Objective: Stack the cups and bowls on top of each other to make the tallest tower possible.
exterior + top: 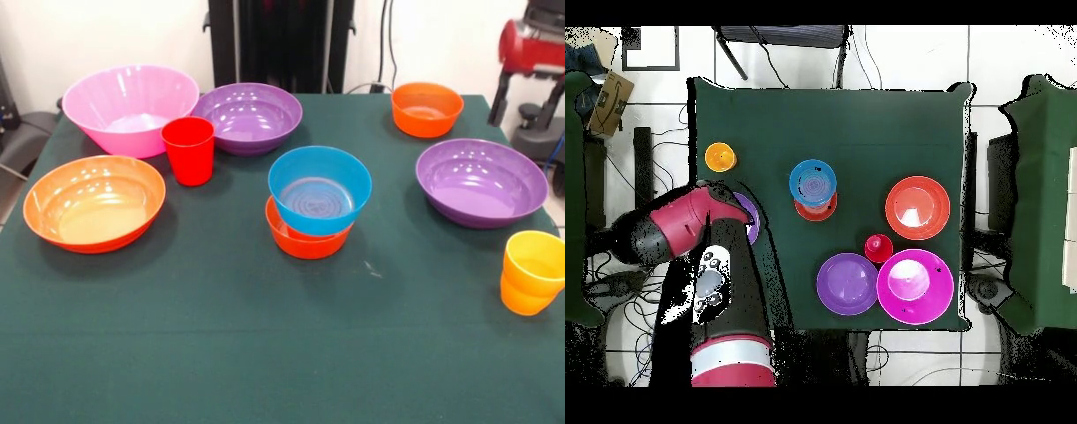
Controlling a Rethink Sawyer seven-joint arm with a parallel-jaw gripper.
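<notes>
A blue bowl (320, 187) sits tilted in a small orange bowl (307, 242) at the table's middle; the pair also shows in the overhead view (812, 183). A yellow-orange cup (536, 257) is nested in an orange cup (521, 298) at the right edge. A red cup (189, 150) stands alone. Another small orange bowl (427, 108) and a wide purple bowl (481, 181) stand on the right. A second purple bowl (250, 117), a large pink bowl (131, 108) and a large orange bowl (94, 201) stand on the left. The gripper does not show.
The red and black arm (677, 225) is folded at the table's side, over part of a purple bowl (749, 214) in the overhead view; it shows at the front view's top right (530, 42). The green table (265, 353) has open cloth along its near edge.
</notes>
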